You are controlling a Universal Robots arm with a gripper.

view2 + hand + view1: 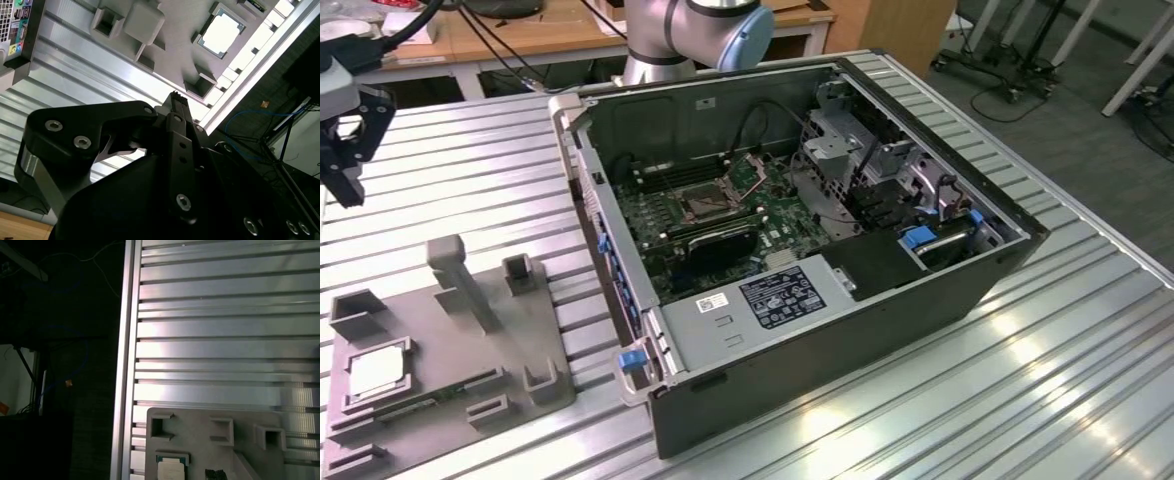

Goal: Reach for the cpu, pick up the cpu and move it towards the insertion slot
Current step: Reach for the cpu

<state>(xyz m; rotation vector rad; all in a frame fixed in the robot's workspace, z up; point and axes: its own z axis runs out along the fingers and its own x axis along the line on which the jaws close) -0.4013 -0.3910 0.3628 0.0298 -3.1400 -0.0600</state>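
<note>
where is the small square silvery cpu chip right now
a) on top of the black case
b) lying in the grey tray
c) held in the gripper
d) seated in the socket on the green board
B: the small flat square silvery cpu lies in a recess of the grey plastic tray, apart from the black gripper and far from the dark square insertion slot.

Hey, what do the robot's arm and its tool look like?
The arm is silver-grey rounded tubing with a pale blue cap on one joint. The tool is matt black and angular, its blocky links fastened with shiny silver screws. In the exterior view, black cables trail towards the wrist.
</note>
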